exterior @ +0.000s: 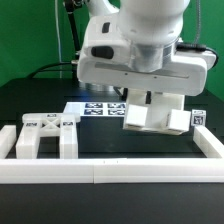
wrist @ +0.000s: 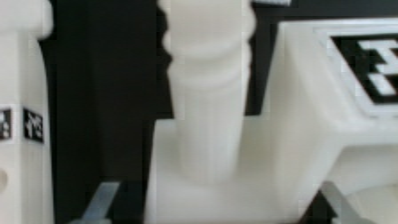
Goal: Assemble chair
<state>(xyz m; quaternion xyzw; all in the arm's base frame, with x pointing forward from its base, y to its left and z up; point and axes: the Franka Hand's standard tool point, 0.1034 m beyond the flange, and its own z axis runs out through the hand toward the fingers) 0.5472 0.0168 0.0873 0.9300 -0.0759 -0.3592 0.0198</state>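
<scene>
My gripper (exterior: 150,105) hangs low over the table and straddles a chunky white chair piece (exterior: 152,117). In the wrist view that piece (wrist: 228,150) is a wide block with a ribbed post rising from it. It sits between my fingers (wrist: 103,203). The jaws stand about half apart, stopped by the piece, so the gripper (wrist: 217,198) is closed on it. A tagged blocky leg juts from it. A legged frame (exterior: 45,135) lies at the exterior view's left. A small tagged part (exterior: 197,117) stands at the right.
The marker board (exterior: 98,107) lies behind the gripper. A long low white border rail (exterior: 110,171) runs along the front and up both sides. Another white tagged piece (wrist: 18,100) shows at the wrist view's edge.
</scene>
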